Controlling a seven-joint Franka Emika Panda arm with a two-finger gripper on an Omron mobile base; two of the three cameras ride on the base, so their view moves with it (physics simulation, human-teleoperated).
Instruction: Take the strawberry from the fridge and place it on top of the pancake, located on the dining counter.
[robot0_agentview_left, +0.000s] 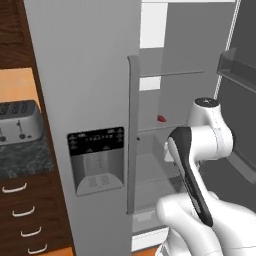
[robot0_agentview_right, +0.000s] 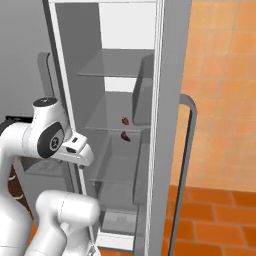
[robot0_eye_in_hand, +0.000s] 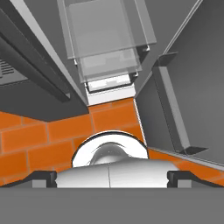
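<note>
Gripper (robot0_eye_in_hand: 112, 176) spread wide, holding nothing, pointing down at the floor; strawberry (robot0_agentview_left: 161, 119) sits above it on a fridge (robot0_agentview_left: 85, 75) shelf; probably light, soft, bruisable; pinch its sides gently.

Orange brick-pattern tile floor (robot0_eye_in_hand: 43, 144) underfoot, pale grout lines. Wall of lighter orange square tiles (robot0_agentview_right: 220, 65) to the right, meeting the floor low down. On the left, dark wood cabinet (robot0_agentview_left: 30, 220) with a column of drawers, curved white handles. Dark speckled granite worktop (robot0_agentview_left: 22, 160) above it carries a grey four-slot toaster (robot0_agentview_left: 17, 122). Light even, few shadows.
</note>
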